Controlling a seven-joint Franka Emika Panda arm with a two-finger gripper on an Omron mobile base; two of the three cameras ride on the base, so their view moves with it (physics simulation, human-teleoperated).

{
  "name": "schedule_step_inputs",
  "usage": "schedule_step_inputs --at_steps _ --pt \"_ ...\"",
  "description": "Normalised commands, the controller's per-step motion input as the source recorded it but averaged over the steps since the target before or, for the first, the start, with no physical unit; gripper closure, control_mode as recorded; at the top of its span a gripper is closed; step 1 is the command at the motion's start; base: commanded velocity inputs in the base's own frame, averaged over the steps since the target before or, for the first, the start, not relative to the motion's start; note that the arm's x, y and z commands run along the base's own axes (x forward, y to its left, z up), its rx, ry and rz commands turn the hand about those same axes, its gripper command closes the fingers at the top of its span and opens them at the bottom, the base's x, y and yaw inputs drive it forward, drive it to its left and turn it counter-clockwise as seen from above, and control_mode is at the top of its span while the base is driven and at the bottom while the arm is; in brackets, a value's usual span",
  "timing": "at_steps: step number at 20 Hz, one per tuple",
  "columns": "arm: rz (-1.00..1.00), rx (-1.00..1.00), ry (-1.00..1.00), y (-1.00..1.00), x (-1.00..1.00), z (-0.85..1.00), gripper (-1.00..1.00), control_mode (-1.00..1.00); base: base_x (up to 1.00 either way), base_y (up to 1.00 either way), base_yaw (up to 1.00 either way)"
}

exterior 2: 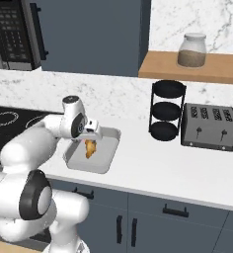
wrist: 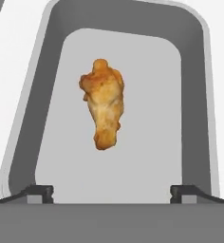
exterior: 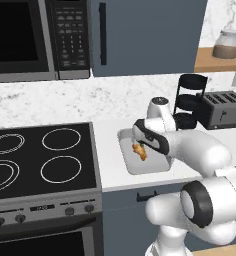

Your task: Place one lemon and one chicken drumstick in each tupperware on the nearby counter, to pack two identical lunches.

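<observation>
A grey rectangular tupperware sits on the white counter just right of the stove. Inside it is a golden-brown chicken drumstick, near the middle of the tub's floor. My gripper hangs straight above it, pointing down, open, with both fingertips spread wide and clear of the drumstick. No lemon is in view.
A black glass stove borders the counter on the left, under a microwave. To the right stand a black three-tier rack and a toaster. A jar sits on the wooden shelf above.
</observation>
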Motion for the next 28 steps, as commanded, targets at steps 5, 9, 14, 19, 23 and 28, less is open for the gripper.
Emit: schedule_step_inputs --at_steps 5,9,14,19,23,28 --pt "0.03 0.0 -0.09 0.0 -1.0 0.89 -1.0 -1.0 0.0 0.0 0.0" --pt "0.04 0.0 -0.12 0.0 -1.0 0.77 -1.0 -1.0 0.0 0.0 0.0" --pt "0.02 0.0 -0.09 0.0 -0.93 0.82 -1.0 -1.0 0.0 0.0 0.0" --pt "0.0 0.0 -0.08 -0.01 -0.65 0.97 -1.0 -1.0 0.0 0.0 0.0" --pt "0.0 0.0 -0.07 -0.22 -0.46 0.94 -1.0 -1.0 0.0 0.0 0.0" --pt "0.0 0.02 -0.04 -0.22 -0.5 0.92 -1.0 -1.0 0.0 0.0 0.0"
